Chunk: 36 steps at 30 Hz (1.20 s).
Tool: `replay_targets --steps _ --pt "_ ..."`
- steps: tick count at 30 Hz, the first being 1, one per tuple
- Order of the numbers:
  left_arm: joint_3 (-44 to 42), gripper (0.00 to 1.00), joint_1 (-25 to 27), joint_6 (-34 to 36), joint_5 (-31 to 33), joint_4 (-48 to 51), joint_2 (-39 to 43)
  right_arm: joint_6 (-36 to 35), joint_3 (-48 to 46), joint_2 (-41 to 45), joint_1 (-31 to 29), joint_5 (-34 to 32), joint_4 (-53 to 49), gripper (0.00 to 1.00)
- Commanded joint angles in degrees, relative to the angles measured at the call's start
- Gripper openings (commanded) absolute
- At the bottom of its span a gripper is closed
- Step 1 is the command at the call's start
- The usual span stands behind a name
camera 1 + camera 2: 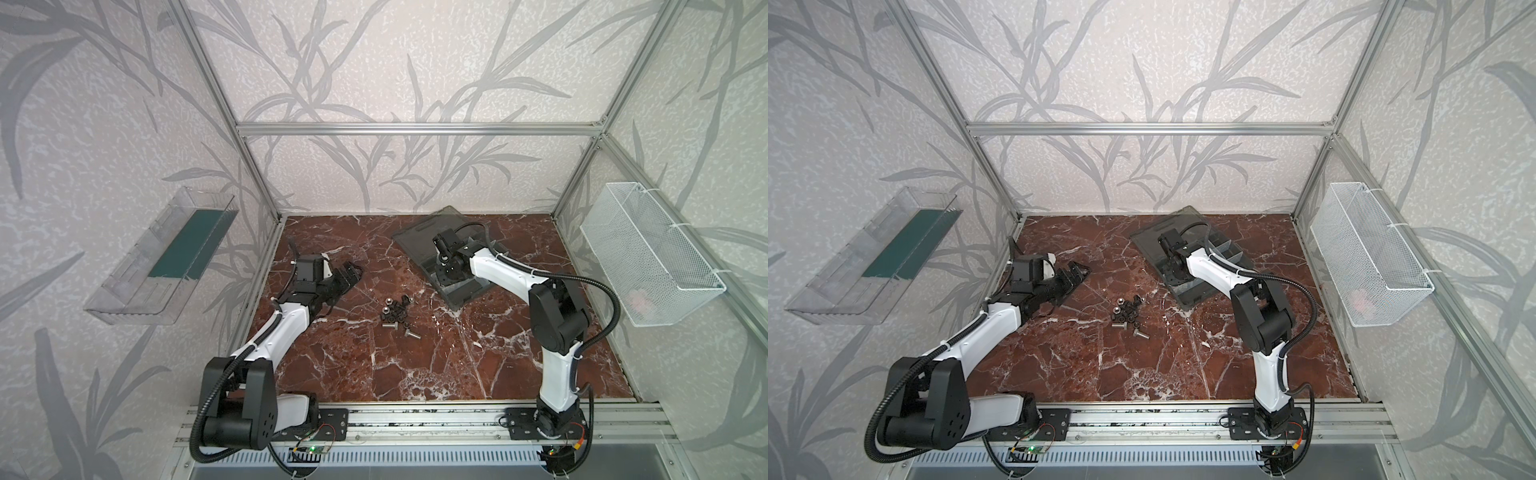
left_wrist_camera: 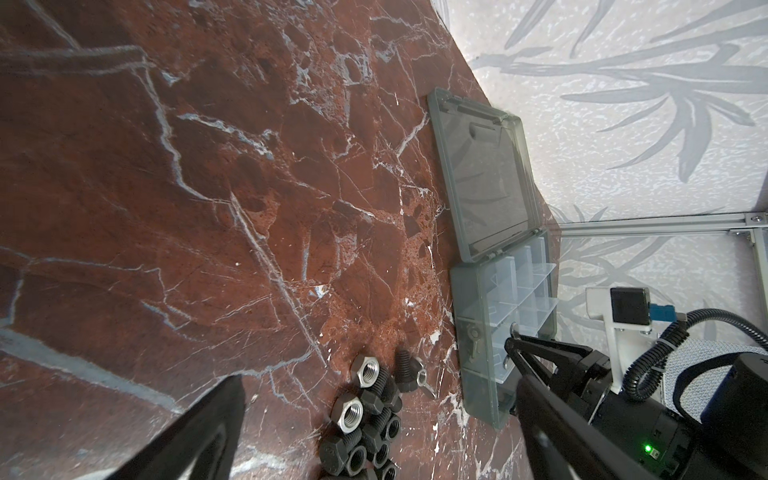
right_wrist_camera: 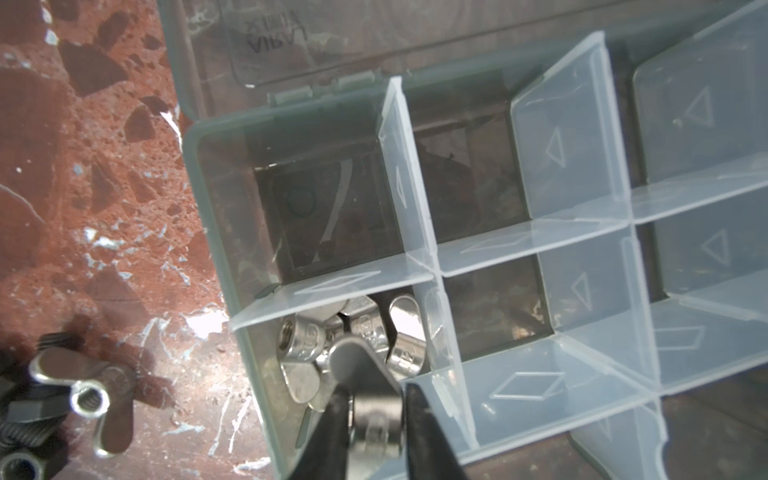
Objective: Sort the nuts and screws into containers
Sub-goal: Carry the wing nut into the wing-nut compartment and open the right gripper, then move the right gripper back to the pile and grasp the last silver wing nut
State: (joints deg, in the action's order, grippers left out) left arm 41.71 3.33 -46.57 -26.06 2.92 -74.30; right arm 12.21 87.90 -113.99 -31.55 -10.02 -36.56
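**Right wrist view: wing nut (image 3: 376, 428) held over the organiser box (image 3: 208, 199)**

Right wrist footage showed the right gripper (image 3: 372, 392) with its slim black jaws almost together, pinching the shiny silver wing nut just above a middle compartment (image 3: 266, 374) along the box's edge. The box was smoky-grey translucent plastic, split into small rectangular cells by pale, frosted dividers (image 3: 415, 187). More wing nuts (image 3: 307, 336) lay in that cell. In both top views the white-and-black right arm (image 1: 498, 266) reached forward, its wrist bent steeply down over the box, whose flat lid (image 1: 415, 237) lay open toward the back wall. The unsorted screws and nuts (image 1: 397, 313), black and silver, sat heaped on the red-brown, white-veined marble table (image 1: 415, 365). The left gripper (image 1: 347, 277) lay low just left of the heap, jaws spread wide, holding nothing.
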Motion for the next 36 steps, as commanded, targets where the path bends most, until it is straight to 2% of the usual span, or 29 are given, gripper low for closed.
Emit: replay_targets --steps 1,6,11,14,23,36 --pt "-0.76 1.00 -0.06 -0.46 -0.21 -0.53 0.92 -0.33 1.96 -0.05 0.31 -0.49 -1.24 0.39" --pt "-0.76 1.00 0.04 -0.36 -0.29 -0.59 0.69 -2.29 1.94 2.51 0.28 2.73 -0.71 0.50" --pt "-0.94 0.99 0.00 -0.37 -0.04 -0.65 0.61 -8.89 -2.74 7.82 -0.29 20.04 4.67 0.57" --pt "-0.85 0.99 -0.01 -0.30 -0.13 -0.81 0.47 -11.35 -4.20 8.55 -1.34 24.67 5.22 0.59" --pt "-0.87 0.99 -0.04 -0.20 -0.21 -0.73 0.21 -19.21 -4.75 5.79 -5.65 24.43 4.10 0.60" --pt "-0.33 1.00 -0.02 -0.02 -0.11 -0.37 -0.03 -23.37 -2.83 -0.68 -6.68 25.58 4.75 0.60"
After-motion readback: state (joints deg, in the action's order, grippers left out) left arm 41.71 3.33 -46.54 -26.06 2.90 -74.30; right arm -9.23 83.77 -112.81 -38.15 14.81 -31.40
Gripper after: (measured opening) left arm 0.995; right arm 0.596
